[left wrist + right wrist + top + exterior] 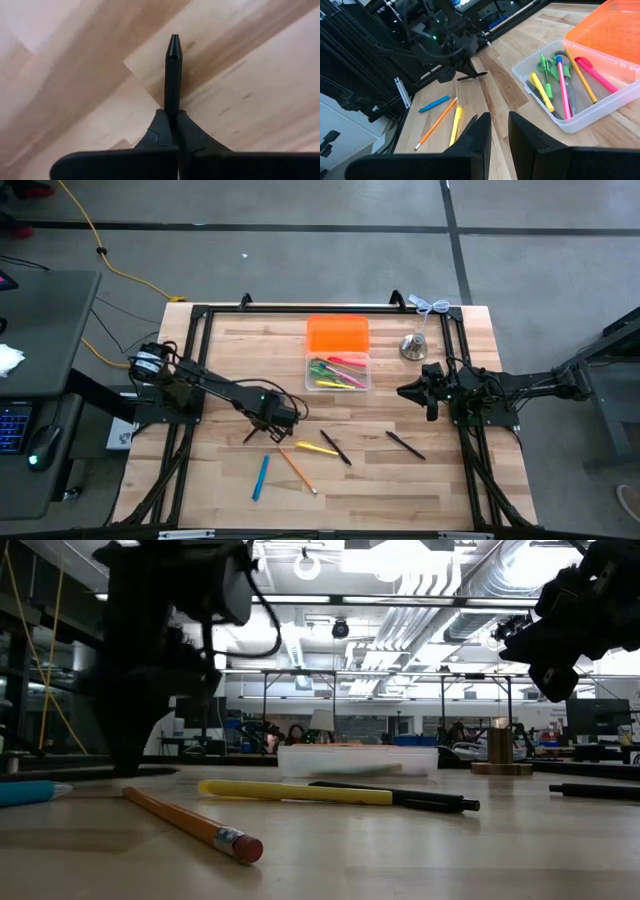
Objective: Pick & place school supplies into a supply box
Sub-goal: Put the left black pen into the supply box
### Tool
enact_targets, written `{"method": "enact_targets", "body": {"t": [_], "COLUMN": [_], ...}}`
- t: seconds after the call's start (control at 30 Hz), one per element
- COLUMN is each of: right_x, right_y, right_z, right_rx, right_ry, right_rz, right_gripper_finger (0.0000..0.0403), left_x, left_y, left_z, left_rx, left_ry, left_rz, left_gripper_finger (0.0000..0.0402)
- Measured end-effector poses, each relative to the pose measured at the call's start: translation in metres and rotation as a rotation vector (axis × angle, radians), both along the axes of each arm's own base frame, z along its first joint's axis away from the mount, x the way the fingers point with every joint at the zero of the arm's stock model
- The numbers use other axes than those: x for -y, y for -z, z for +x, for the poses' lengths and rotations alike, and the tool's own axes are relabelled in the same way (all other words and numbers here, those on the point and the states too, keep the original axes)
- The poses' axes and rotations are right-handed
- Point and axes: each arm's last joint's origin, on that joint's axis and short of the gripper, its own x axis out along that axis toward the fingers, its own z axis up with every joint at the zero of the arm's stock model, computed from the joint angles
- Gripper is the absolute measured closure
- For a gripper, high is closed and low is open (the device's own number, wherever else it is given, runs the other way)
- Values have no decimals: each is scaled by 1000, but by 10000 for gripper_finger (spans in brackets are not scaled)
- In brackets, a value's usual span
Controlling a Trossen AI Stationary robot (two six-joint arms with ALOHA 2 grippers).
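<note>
Left claw (174, 120) clamped on a black pen (173, 75), tip pointing forward; wooden table (75, 75) beneath

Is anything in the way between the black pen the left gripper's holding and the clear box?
Nothing visible. The left gripper is shut on the black pen, and bare table lies between it and the box, which is open on top. The other pens lie on the near side.
</note>
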Motion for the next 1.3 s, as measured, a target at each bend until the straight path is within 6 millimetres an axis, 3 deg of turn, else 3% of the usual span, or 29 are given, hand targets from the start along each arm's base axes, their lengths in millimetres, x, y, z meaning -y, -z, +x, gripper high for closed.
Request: {"method": "enact_targets", "body": {"t": [0.33,0.67,1.1,1.3], "right_x": [0,0,0,0], "right_y": [0,0,0,-1], "right_z": [0,0,1,1], "right_rx": [0,0,4,12], "right_ry": [0,0,0,11], "right_rz": [0,0,0,-4], "right_gripper_finger": [359,359,359,359], "left_x": [3,4,-4,-6], "left_y": [-31,-87,-171,-195], "left_z": [10,25,12,13], "left_rx": [-24,38,403,613], "left_ry": [67,156,93,77], "left_rz": [1,54,191,229], "left_gripper_finger": [388,387,385,388]}}
